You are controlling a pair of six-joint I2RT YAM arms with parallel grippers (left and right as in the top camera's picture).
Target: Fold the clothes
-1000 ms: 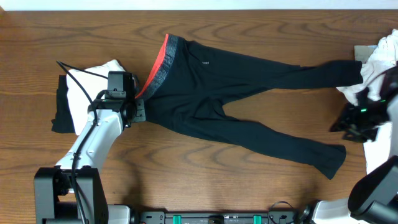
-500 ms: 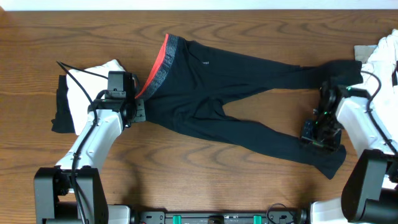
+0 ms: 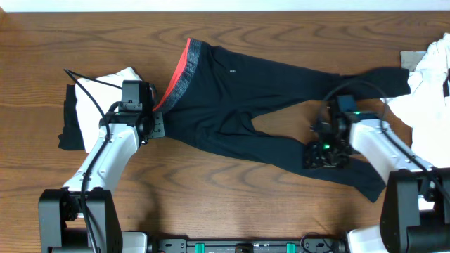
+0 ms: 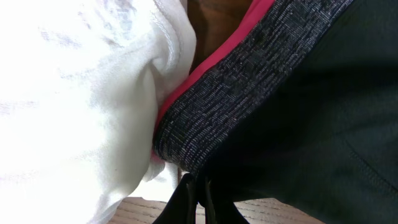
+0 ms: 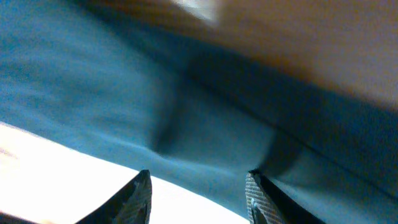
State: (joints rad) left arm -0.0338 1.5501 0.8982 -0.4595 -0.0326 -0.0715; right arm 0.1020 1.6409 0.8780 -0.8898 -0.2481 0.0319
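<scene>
**On table, beside trousers: garments + grippers, near to far**

1. Table: brown wood. Bare strip on the robot's side of the trousers.
2. Right gripper: over the nearer trouser leg, approx. calf level, short of the cuff. Jaws apart. Wrist view shows both fingers spread with dark cloth lying past them, nothing clamped between. View is blurred, so contact w/ cloth can't be told.
3. Left gripper: at the near corner of the waistband. Jaws closed, tips pinched together on the band's edge per wrist view.
4. Trousers: black, long, laid flat across mid-table, legs splayed in a narrow V. Waistband grey w/ red inner edge, set at a slant. Farther leg runs out toward item 7.
5. White garment: bunched, just beyond the waistband end, touching the band.
6. Black garment: small, dark, on the outer side of item 5, away from the trousers.
7. White heap: crumpled, at the cuff end, touching the farther leg's cuff.
</scene>
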